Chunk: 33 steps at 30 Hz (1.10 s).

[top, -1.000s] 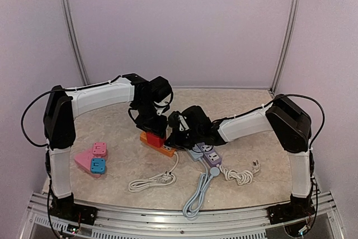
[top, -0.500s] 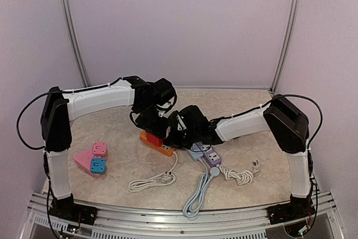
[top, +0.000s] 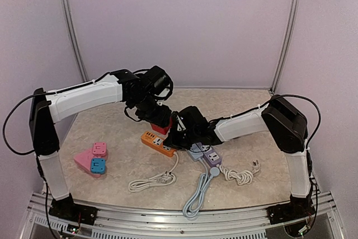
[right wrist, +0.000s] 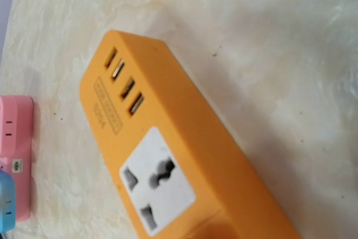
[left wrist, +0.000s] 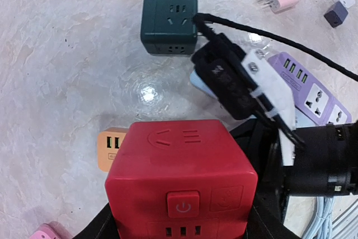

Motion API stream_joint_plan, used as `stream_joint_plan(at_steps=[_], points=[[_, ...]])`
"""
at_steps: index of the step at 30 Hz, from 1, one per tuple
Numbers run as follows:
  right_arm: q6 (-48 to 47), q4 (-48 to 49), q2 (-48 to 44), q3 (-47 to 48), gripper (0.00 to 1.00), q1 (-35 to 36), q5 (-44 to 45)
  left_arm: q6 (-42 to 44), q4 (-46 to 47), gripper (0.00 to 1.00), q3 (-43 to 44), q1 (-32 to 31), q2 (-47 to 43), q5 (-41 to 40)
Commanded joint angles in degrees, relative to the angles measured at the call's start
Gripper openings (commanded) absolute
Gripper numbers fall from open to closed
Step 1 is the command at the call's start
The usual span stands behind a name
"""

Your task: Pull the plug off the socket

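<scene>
Overhead view of two robot arms meeting over a marbled surface (top: 240, 104) scattered with power strips and adaptors.

The change over the last second is in the middle. A second ago the red plug (top: 161, 129), a chunky cube with a power button on its face, sat pushed down into the orange power strip (top: 155, 142). Now the left arm has swung up and back, and the red plug has gone with it. It hangs above the far end of the strip and no longer touches it.

The left fingers (left wrist: 103, 229) are clamped on the sides of the red plug. In the left wrist view it fills the lower frame, with the strip small beneath it.

The right fingers (top: 176, 136) are closed tight with nothing between them. They sit at the near end of the orange strip, seemingly pinning it down. The right wrist view shows the strip's white socket face bare, its holes unoccupied.

The plug therefore looks to be free of the socket, so the pull itself appears done. A light blue power strip (top: 211, 157) lies just beside the orange one.
</scene>
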Motion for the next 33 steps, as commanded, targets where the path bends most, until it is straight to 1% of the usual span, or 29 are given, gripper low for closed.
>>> stream_joint_plan(at_steps=[1,8,12,15,20,25,30,33], points=[[-1.74,-7.73,1.56,-1.33,0.0,0.56,2.49,-4.04,1.93,0.35,-2.86,5.38,-2.75,4.46],[-6.02,-7.74,-4.96,-0.32,0.0,0.56,5.88,-7.79,7.86,0.36,-8.59,15.61,-6.11,19.01],[-8.95,-10.78,-10.37,0.31,0.0,0.53,10.49,-9.1,11.96,0.36,-8.87,20.69,-4.94,25.35],[-11.23,-14.09,-13.81,0.57,0.0,0.55,15.29,-9.33,14.63,0.37,-7.76,23.47,-2.42,29.37],[-13.97,-18.86,-18.95,0.22,0.0,0.55,20.64,-10.77,18.02,0.37,-5.67,26.27,3.43,34.77],[-15.53,-21.69,-24.25,-1.84,0.01,0.49,24.62,-11.05,19.06,0.37,-2.4,26.99,9.02,37.04],[-15.89,-22.87,-27.14,-4.15,0.02,0.42,26.82,-12.24,21.0,0.38,-1.89,27.35,12.35,39.86],[-15.71,-22.93,-27.93,-5.19,0.03,0.47,27.01,-13.09,21.91,0.4,-1.8,27.64,13.62,41.57]])
